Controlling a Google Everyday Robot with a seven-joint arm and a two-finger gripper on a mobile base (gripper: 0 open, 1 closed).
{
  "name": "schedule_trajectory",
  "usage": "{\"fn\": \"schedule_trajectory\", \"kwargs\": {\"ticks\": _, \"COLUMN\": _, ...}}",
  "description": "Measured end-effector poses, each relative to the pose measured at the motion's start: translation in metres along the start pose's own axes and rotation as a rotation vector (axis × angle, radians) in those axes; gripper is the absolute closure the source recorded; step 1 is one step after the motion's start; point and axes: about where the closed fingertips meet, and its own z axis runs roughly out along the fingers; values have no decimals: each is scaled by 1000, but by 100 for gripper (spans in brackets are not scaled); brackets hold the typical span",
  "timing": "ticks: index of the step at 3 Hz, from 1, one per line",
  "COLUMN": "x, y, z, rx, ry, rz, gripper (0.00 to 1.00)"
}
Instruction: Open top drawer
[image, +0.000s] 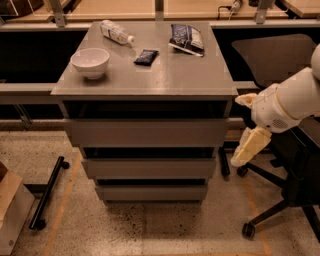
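The top drawer (145, 132) is the widest grey front, just under the cabinet's top; its flat front sits flush and shut. Two narrower grey drawers (147, 168) lie below it, also shut. My gripper (245, 124) hangs at the cabinet's right side, level with the top drawer and just off its right edge, touching nothing. Its two cream fingers (249, 147) stand apart, one high and one low, with nothing between them.
On the cabinet top (165, 75) sit a white bowl (90, 62), a plastic bottle (116, 32), a small dark packet (146, 56) and a blue snack bag (186, 38). A black office chair (287, 175) stands behind my arm. A black bar (47, 192) and a cardboard box (12, 210) lie on the floor at left.
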Motion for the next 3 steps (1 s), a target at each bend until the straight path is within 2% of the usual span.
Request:
{"fn": "schedule_trajectory", "kwargs": {"ticks": 2, "x": 11, "y": -12, "z": 64, "rx": -21, "ry": -60, "rz": -4, "gripper": 0}}
{"fn": "schedule_trajectory", "kwargs": {"ticks": 3, "x": 16, "y": -21, "z": 101, "rx": -56, "ry": -71, "rz": -7, "gripper": 0}}
